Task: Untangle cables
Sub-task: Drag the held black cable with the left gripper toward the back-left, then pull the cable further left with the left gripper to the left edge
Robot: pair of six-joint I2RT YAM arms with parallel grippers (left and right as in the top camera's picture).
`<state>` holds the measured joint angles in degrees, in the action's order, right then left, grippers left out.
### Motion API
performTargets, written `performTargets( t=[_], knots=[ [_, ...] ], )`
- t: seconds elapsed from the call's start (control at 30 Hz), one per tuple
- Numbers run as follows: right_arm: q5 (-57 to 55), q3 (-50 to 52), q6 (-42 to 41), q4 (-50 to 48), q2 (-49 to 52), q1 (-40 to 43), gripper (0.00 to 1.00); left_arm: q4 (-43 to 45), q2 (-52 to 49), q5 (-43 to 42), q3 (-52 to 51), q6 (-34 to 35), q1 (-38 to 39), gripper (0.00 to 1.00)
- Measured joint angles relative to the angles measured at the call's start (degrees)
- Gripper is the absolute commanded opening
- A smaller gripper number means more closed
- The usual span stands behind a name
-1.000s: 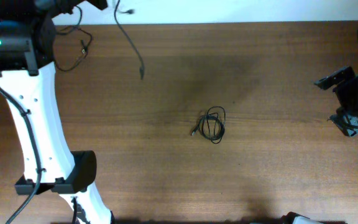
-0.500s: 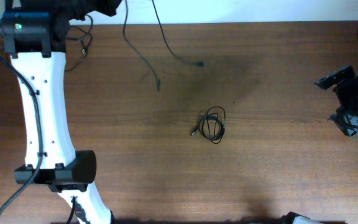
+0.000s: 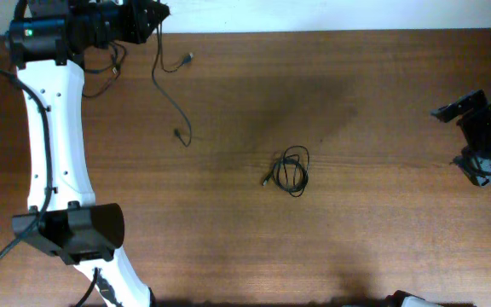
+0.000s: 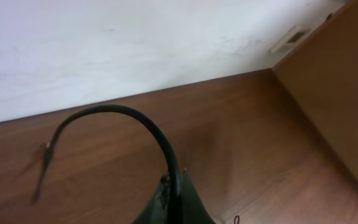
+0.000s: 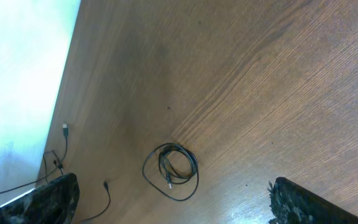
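Black and thin, the cord (image 4: 114,109) is arching out of the left pincer (image 3: 160,14), which is clamping it between closed fingers at the table's far edge. Both plug ends are trailing away from the pincer: one just beside it, the other further out, dangling above the table (image 3: 356,247). The coil (image 3: 291,171) is lying well apart from this pincer, roughly between it and the right pincer (image 3: 463,141), which is hanging spread wide and empty at the opposite edge.

The step looks like carrying a separate cord aside. Doing it well probably means lowering until the slack is resting flat before letting go, and laying it away from the coil so no strands are crossing. Dragging the loose end is the risk.

A thin tangle of wire (image 3: 107,70) is sitting just behind the left pincer, beside its arm. I cannot tell whether it is another cord or arm wiring, and dropping onto it could knot things.
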<state>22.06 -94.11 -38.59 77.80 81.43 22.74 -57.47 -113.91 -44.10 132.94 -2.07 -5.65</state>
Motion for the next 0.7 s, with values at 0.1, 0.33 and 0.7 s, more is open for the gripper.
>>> performTargets(
  t=[0.1,0.33,0.7],
  knots=[
    [-0.02,0.0,0.04,-0.02,0.0,0.0,0.98,0.48,0.0,0.15,0.0,0.46,-0.04,0.0],
    [-0.02,0.0,0.02,-0.02,-0.04,0.0,0.99,9.14,0.0,-9.84,-0.11,3.21,-0.55,0.0],
    [-0.02,0.0,0.0,-0.02,-0.04,0.0,0.99,3.23,0.0,-7.52,-6.56,1.97,-5.62,0.0]
  ],
)
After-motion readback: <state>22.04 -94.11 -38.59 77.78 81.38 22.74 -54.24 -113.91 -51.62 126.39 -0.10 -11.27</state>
